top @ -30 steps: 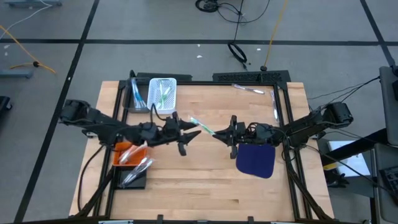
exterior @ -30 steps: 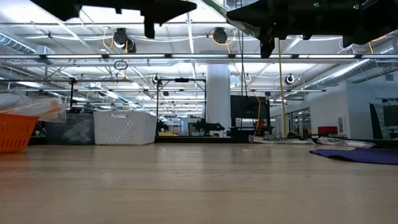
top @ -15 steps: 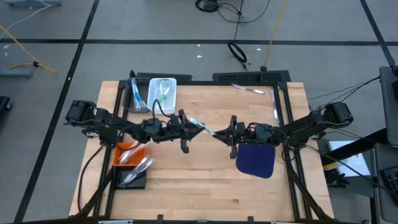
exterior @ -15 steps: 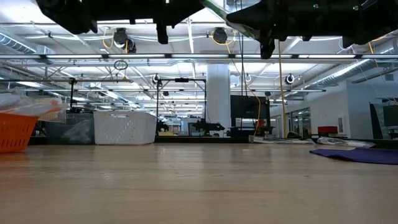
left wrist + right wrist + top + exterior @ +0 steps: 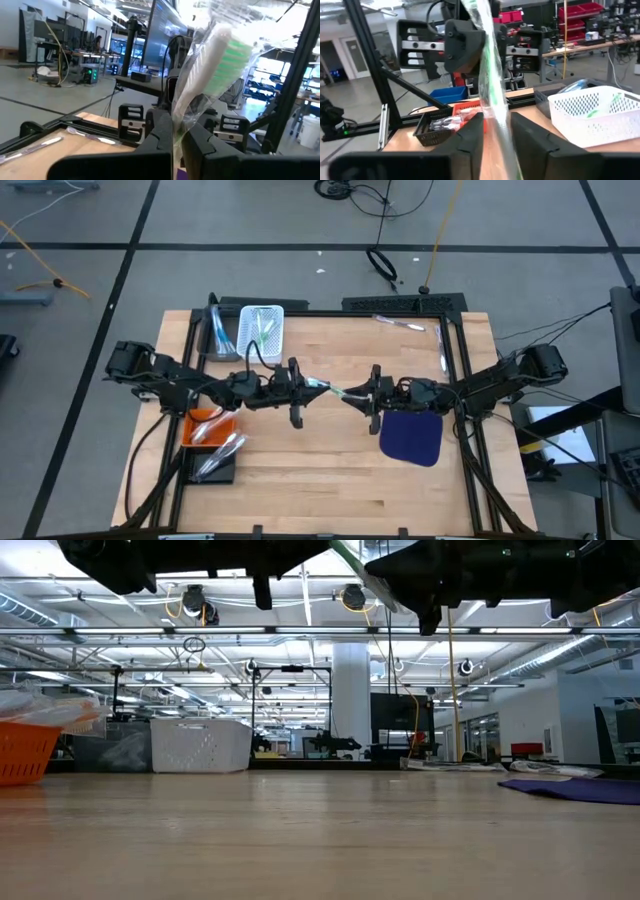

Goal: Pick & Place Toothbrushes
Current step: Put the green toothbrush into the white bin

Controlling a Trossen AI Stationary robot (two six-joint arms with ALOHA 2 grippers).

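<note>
Toothbrush (image 5: 325, 388), green and white in a clear wrapper, hangs above the middle of a pale wooden surface (image 5: 330, 470), spanning the gap between two dark arms. The left gripper (image 5: 308, 385) has its fingers pressed together on one end; the right gripper (image 5: 350, 395) has its fingers (image 5: 530, 135) standing slightly apart on either side of the wrapper at the other end, and whether they grip it cannot be told. Behind the surface stretches a large workshop with grey tiled floor, ceiling lights, cables and benches. At the far left edge sits one white basket (image 5: 262, 328) holding more brushes, with a dark tray (image 5: 218, 330) just beside it. One orange basket (image 5: 207, 427) and one black tray (image 5: 217, 462) of wrapped brushes lie under the left arm. One dark blue cloth (image 5: 412, 437) lies below the right arm. Two loose brushes (image 5: 400, 322) rest near the far right corner.
</note>
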